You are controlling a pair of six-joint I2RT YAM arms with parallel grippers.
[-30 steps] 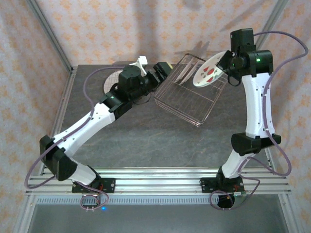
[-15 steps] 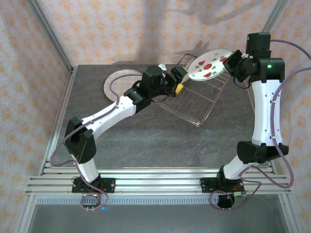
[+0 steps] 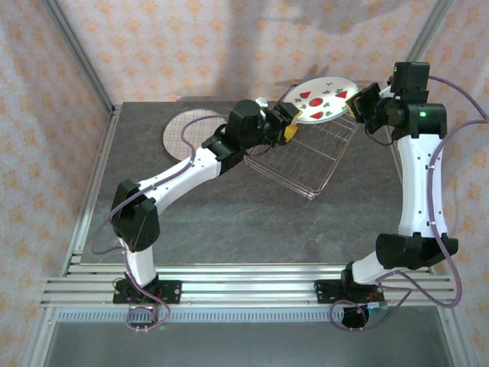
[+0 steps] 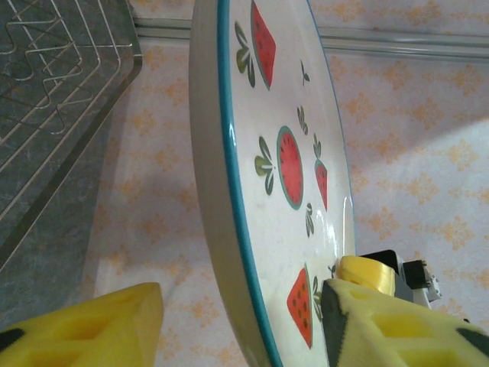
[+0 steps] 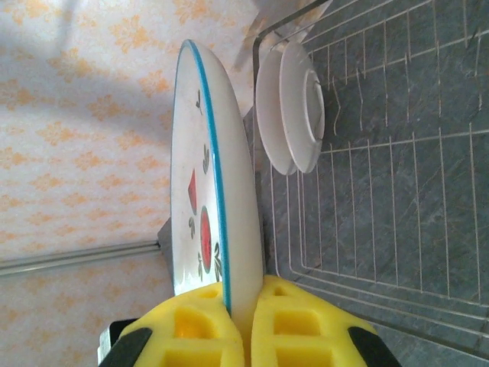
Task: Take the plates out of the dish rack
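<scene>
Overhead, the right gripper [image 3: 355, 108] holds a fruit-patterned plate [image 3: 325, 99] above the far edge of the wire dish rack [image 3: 306, 159]. Left wrist: the left gripper [image 4: 237, 321] gapes wide around its rim. Right wrist: yellow jaws clamp the rim; two smaller white plates stand racked.

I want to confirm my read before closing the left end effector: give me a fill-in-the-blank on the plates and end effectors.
The right end effector is shut on the rim of the white plate with ____ shapes.
The left end effector straddles its opposite rim, jaws ____.
The plaid plate lies flat on the ____, left of the dish rack.
Missing words: red; open; table.
</scene>
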